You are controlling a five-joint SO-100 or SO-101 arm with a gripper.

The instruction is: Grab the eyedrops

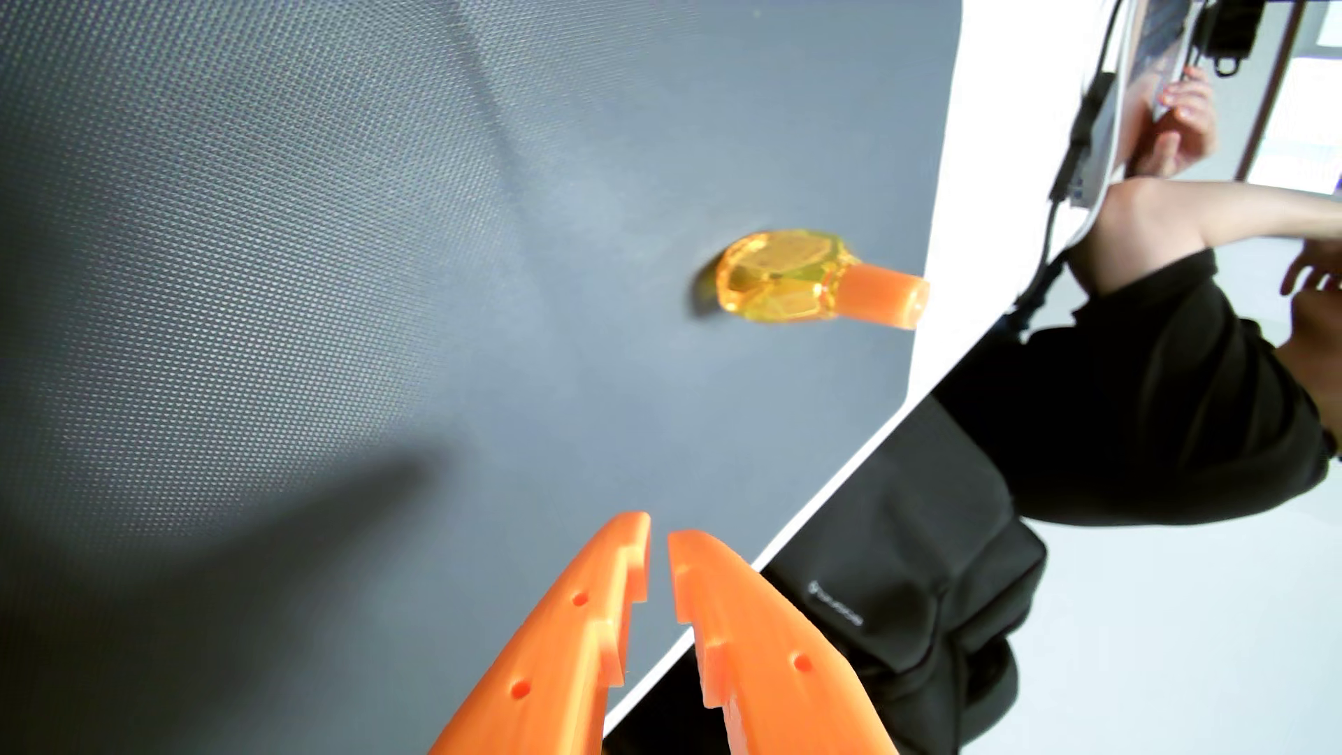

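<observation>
Though faceted, glossy amber eyedrops

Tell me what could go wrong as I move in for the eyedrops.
The eyedrops bottle stands upright near the mat's edge, cap up; a nudge might tip it over. The claw is nearly shut, too narrow to straddle it. A person's arm is close by.

Dark grey textured mat on white table, black bag beside it, person's forearm
</observation>
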